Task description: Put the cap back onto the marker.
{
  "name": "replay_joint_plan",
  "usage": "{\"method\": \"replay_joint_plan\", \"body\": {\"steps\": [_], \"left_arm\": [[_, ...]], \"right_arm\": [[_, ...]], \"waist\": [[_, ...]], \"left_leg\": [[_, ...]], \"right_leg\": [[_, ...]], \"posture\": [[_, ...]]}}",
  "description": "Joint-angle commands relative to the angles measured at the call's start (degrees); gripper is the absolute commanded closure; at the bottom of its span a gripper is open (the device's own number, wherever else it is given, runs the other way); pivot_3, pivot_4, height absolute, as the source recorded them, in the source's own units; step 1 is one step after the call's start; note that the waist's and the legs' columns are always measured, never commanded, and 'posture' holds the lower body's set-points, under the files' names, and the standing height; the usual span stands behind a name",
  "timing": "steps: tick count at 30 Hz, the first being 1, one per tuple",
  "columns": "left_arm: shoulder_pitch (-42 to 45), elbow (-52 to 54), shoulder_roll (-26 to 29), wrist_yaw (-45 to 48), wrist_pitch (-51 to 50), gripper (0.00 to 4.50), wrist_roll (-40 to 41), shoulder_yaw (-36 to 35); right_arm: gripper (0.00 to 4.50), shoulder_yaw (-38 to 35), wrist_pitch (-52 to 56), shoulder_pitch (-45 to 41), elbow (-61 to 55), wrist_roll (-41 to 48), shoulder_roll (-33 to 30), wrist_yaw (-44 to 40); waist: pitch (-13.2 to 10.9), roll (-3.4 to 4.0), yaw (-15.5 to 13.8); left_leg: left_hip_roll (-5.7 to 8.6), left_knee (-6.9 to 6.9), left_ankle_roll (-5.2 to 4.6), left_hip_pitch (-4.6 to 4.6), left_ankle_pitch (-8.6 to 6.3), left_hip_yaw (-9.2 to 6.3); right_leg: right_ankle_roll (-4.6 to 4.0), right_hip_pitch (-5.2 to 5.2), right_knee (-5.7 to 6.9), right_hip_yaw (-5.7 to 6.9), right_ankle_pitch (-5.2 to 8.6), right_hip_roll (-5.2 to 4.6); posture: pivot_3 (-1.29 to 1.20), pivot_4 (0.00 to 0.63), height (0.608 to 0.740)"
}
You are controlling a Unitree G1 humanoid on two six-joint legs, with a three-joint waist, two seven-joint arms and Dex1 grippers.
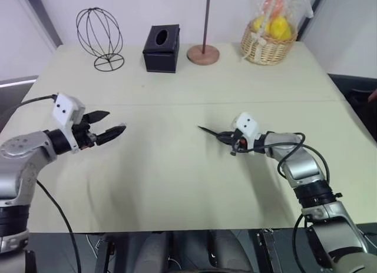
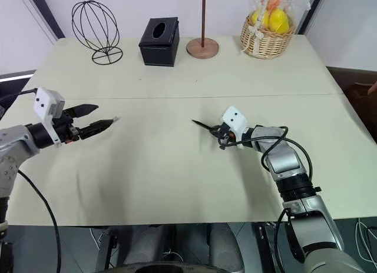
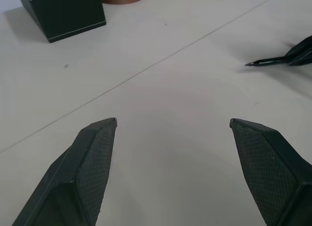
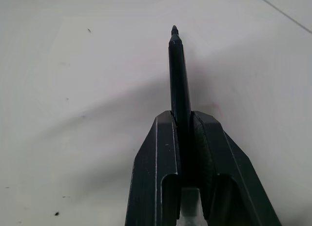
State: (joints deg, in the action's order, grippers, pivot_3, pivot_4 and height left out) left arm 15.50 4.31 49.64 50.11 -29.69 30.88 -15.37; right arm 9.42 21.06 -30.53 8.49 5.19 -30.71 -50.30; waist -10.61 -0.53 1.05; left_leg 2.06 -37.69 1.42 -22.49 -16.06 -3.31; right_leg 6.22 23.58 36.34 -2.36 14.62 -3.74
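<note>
Marker (image 4: 178, 75) clamped between my right gripper (image 1: 227, 137) fingers, pointed end sticking out past the fingertips toward my left, just above the table (image 1: 177, 185) near its middle. My left gripper (image 1: 112, 125) hangs over the table's left side, well apart from the marker, jaws spread wide with nothing between the fingers (image 3: 87, 167). Cap: I can't make it out. Along the far edge: wire sphere (image 1: 99, 37), black tissue box (image 1: 161, 47), round wooden stand base (image 1: 203, 54), basket of yellow fruit (image 1: 270, 35).
</note>
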Motion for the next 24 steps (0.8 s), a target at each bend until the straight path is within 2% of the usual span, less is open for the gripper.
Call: {"method": "replay_joint_plan", "body": {"steps": [1, 6, 10, 15, 24], "left_arm": [[-0.2, -4.6, 4.2, 3.2, 6.3, 0.61, -4.8, -1.1], [2.4, -17.8, 7.1, 8.3, 19.2, 0.61, -12.1, 2.0], [5.0, -26.7, 3.9, 8.7, 27.9, 0.61, -14.2, 2.6], [8.6, -35.1, 0.8, 10.6, 31.8, 0.61, -15.2, 4.1], [21.1, -56.6, -7.4, 9.7, 38.2, 0.61, -20.1, 7.8]], "right_arm": [[4.49, 1.7, -1.5, -1.5, -5.9, -1.9, -2.7, -2.1], [4.49, 3.5, -2.5, -4.6, -8.8, -3.6, -4.3, -3.7], [4.49, 3.2, 0.0, -6.8, -12.2, -2.2, -3.7, -4.9], [4.49, 1.8, 4.5, -7.3, -16.6, 1.5, -2.4, -5.3], [4.49, 0.5, 7.9, -6.0, -18.4, 4.4, -2.1, -3.4]], "waist": [[0.0, 0.00, 0.1], [0.0, 0.01, 0.0], [0.0, 0.01, -0.3], [0.0, -0.01, -0.3], [0.0, -0.04, -0.2]], "left_leg": [[0.00, 0.00, 0.00, 0.00, 0.00, 0.00], [0.00, 0.08, 0.01, 0.00, 0.01, 0.06], [0.02, 0.06, 0.01, -0.03, 0.01, 0.05], [0.02, 0.06, 0.01, -0.05, 0.01, 0.04], [0.07, -0.17, -0.02, -0.12, 0.00, 0.03]], "right_leg": [[0.00, 0.00, 0.00, 0.00, 0.00, 0.00], [0.00, 0.07, 0.01, -0.02, 0.00, 0.02], [0.00, 0.06, 0.00, 0.01, 0.00, -0.03], [0.00, 0.09, 0.01, 0.01, 0.00, -0.03], [0.02, 0.10, 0.16, 0.05, -0.01, 0.02]], "posture": [[0.00, 0.150, 0.740], [0.00, 0.150, 0.740], [0.00, 0.150, 0.740], [0.00, 0.150, 0.740], [0.00, 0.150, 0.740]]}}
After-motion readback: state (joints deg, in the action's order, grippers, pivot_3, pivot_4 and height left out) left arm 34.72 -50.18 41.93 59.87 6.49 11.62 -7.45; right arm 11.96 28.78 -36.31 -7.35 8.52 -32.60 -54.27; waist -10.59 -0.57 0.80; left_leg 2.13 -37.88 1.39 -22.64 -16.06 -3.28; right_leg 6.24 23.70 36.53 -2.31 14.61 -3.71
